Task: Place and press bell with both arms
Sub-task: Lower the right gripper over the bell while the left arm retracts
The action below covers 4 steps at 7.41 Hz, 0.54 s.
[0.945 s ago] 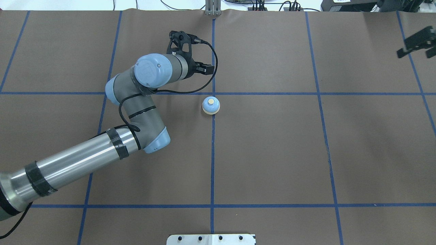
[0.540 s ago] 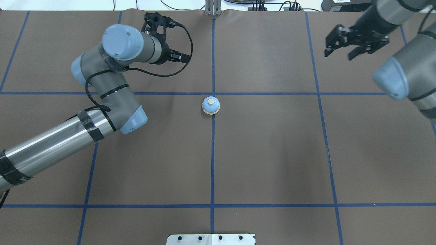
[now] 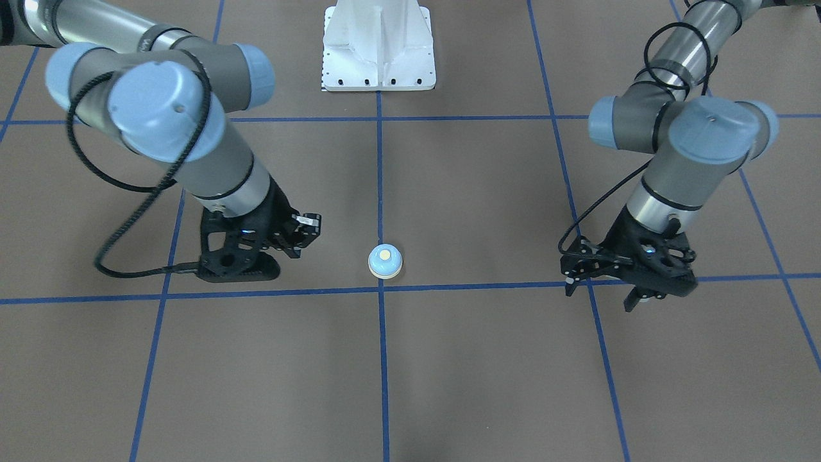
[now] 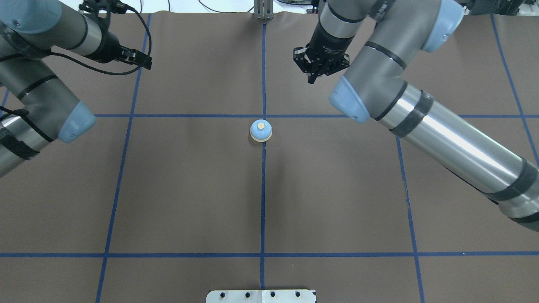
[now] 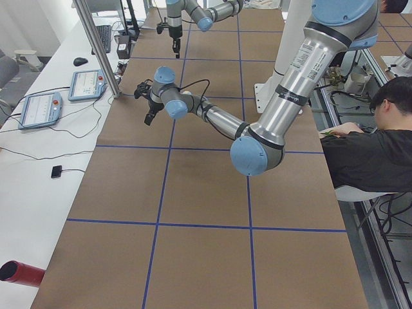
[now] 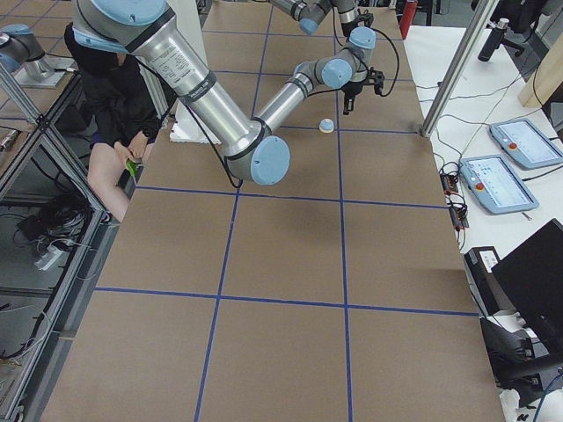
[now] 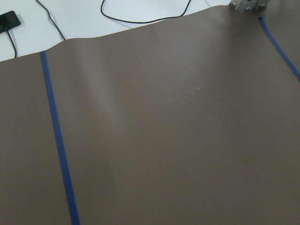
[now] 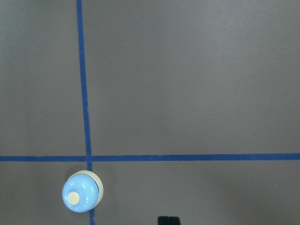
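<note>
The bell [image 4: 261, 130] stands upright on the brown mat [image 4: 337, 189] near the table's middle, touching the tape cross [image 4: 263, 115] from its 6 o'clock side in the overhead view. Neither gripper touches it, so the placing half of the task looks done. The press is what remains: the cream button [image 4: 261, 125] is bare, with nothing above it. The left gripper [image 3: 600, 294] hangs well apart from the bell, at about 10 o'clock from it in the overhead view. Its jaws are spread and empty, and no fingers show in its wrist view. The right gripper [image 4: 313, 75] is nearer, at about 1 o'clock from the bell, and points down at the mat. Its jaws look drawn together on nothing, with one dark tip at the bottom middle of its wrist view, though this is not sure. There the bell sits toward 7 o'clock, so this gripper is not yet lined up over the button. It likely must get above it and descend.
</note>
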Tool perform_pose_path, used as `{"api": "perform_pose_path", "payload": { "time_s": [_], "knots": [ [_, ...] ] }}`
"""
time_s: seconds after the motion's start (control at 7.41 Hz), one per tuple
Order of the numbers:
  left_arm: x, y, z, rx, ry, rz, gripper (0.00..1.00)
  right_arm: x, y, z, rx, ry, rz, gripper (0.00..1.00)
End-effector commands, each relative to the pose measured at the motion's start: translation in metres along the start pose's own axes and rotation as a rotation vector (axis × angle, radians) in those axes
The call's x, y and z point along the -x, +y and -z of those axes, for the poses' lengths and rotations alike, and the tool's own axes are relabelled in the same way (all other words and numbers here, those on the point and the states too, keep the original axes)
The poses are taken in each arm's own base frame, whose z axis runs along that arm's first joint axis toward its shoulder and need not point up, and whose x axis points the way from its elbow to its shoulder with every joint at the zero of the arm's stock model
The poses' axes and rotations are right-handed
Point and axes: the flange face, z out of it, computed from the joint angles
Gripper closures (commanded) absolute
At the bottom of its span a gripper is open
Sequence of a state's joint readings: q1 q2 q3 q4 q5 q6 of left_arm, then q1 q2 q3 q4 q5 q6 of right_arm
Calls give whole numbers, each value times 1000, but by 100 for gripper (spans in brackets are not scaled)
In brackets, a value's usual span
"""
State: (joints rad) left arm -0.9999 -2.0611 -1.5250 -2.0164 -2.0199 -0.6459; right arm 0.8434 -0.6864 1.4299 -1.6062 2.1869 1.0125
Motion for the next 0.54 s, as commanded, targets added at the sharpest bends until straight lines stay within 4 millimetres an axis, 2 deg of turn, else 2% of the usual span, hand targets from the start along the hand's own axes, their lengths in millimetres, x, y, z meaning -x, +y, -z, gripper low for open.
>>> {"api": "perform_pose_path", "payload": {
  "time_s": [0.0, 0.27, 0.4],
  "knots": [
    [47, 11, 55, 152, -89, -74, 0, 61, 4, -35, -12, 63, 11, 100],
    [81, 14, 95, 279, -173, -108, 0, 88, 2, -58, -29, 85, 32, 100],
    [99, 18, 102, 305, -187, -121, 0, 94, 3, -76, -35, 87, 48, 100]
  ]
}}
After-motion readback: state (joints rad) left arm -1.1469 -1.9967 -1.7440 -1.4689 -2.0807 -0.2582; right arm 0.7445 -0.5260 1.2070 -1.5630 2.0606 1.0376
